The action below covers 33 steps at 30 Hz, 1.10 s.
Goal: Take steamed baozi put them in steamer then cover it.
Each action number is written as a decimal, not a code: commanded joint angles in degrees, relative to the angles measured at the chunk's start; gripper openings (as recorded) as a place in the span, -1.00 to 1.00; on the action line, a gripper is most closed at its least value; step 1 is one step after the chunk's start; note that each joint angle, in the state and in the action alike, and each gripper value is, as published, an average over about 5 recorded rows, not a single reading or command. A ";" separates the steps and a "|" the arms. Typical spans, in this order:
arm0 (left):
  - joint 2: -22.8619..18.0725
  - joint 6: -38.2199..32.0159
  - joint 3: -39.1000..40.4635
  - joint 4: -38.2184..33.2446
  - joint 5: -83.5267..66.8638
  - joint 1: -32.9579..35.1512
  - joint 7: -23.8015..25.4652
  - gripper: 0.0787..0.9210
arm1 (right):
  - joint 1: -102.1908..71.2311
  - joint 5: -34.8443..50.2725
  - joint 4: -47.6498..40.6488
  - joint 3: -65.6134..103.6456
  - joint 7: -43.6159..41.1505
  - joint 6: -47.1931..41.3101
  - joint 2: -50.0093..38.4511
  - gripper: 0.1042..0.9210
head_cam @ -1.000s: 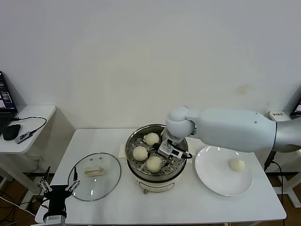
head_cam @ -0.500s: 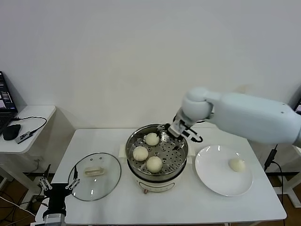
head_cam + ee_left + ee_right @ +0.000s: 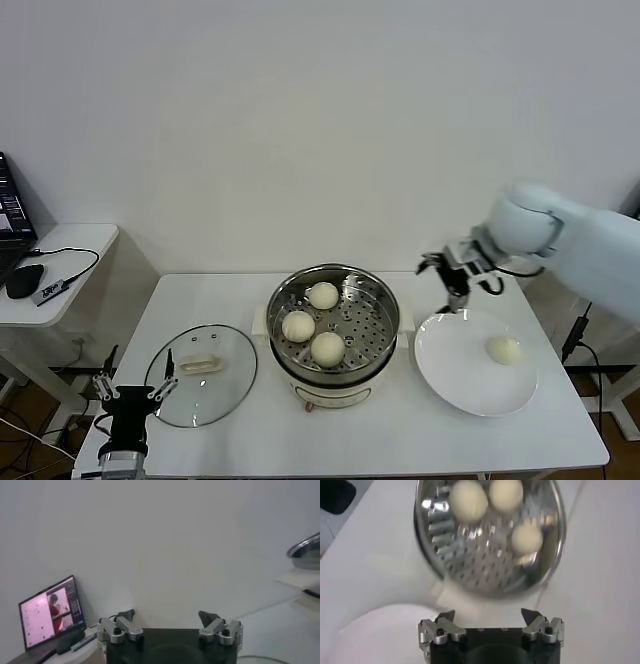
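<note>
The right gripper (image 3: 452, 283) hangs with its fingers (image 3: 445, 620) spread wide and nothing between them, up in the air between the steamer (image 3: 334, 322) and the white plate (image 3: 476, 362), high above the plate's rim. Three buns (image 3: 322, 295) sit on the perforated tray inside the steamer, clustered toward its left half; the right half of the tray is bare. The fourth bun (image 3: 504, 349) lies alone on the plate, off toward its right side and well apart from the gripper.

The left gripper (image 3: 133, 393) is parked well up in the air at the front left edge of the table (image 3: 200, 300), fingers released as well, just beside the glass lid (image 3: 202, 373) that lies flat on the table with its handle up.

What worries me from here: the last bun is soft and round on a smooth plate, so an off-centre pinch could roll it away or squash it. The plate is loose, and a low approach might nudge it. Dropped carelessly, the bun could land on the others. The lid's flat handle also looks awkward to catch.
</note>
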 commanded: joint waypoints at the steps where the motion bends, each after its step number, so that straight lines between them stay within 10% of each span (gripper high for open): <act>1: 0.22 0.07 0.41 -0.40 0.20 -0.03 0.05 0.77 | -16.17 -9.79 -3.58 9.50 -0.59 -0.55 -12.36 0.76; 33: -0.61 0.04 -1.32 -0.03 0.91 1.87 0.02 0.77 | -42.37 -22.61 -26.08 33.72 4.35 2.80 2.78 0.76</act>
